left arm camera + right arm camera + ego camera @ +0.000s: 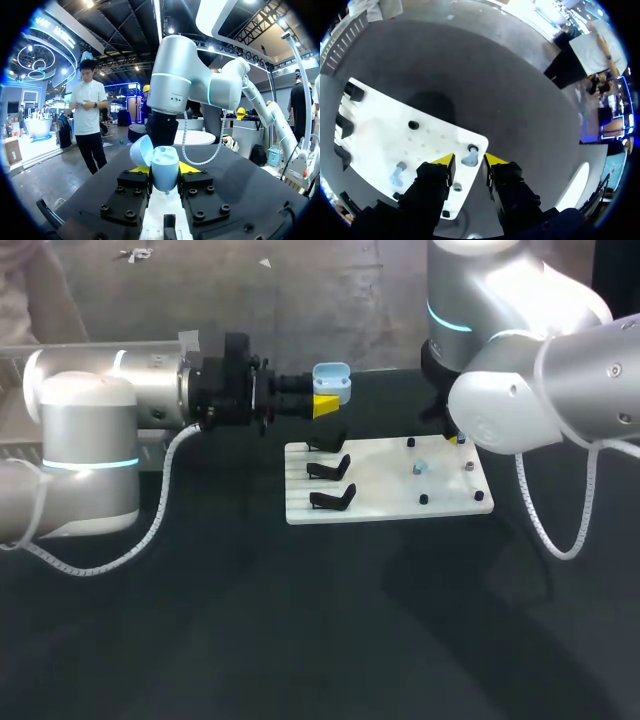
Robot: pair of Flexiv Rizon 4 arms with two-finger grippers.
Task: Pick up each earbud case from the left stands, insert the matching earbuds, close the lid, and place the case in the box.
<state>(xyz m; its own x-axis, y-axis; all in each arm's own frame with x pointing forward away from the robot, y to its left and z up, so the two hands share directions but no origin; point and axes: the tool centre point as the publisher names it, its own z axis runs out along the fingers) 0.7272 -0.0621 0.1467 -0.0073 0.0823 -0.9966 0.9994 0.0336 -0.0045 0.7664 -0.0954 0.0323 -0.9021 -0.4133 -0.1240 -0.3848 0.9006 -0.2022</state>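
Clamping open case (165,167), left jaws; earbud (469,156) between parted right jaws.

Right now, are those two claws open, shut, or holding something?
Left gripper: shut on the light blue earbud case, lid open.
Right gripper: open, straddling an earbud on the white board without touching it.

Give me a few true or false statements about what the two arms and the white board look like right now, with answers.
1. The left pincer is shut on the earbud case. True.
2. The case's lid is closed. False: it stands open.
3. The right pincer holds an earbud above the white board. False: it is open, and the earbud sits on the board between its fingers.
4. All three black stands are empty. True.
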